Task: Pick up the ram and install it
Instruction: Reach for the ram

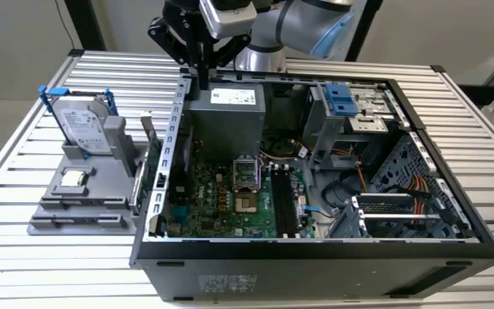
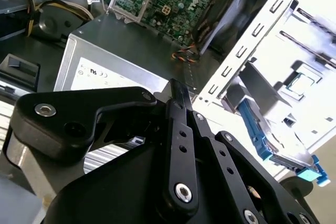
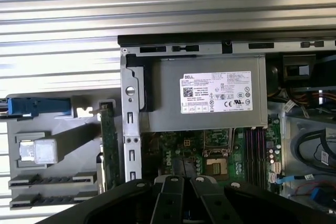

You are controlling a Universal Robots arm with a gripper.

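Table [image 1: 49, 270]: ribbed bare metal slats, satin sheen. Power supply [image 3: 163, 95]: dull grey sheet metal (white paper label). Ram [image 3: 108, 145]: matt green circuit board. Drive frame [image 3: 37, 107]: smooth blue plastic. Holder [image 1: 67, 220] is matt grey plastic.

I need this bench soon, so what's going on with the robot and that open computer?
A robot arm is partway through fitting a memory stick into the open computer case. Its hand hangs over the case's edge by the power supply, fingers together and holding nothing. The memory stick stands in the grey holder beside the case, not yet picked up.
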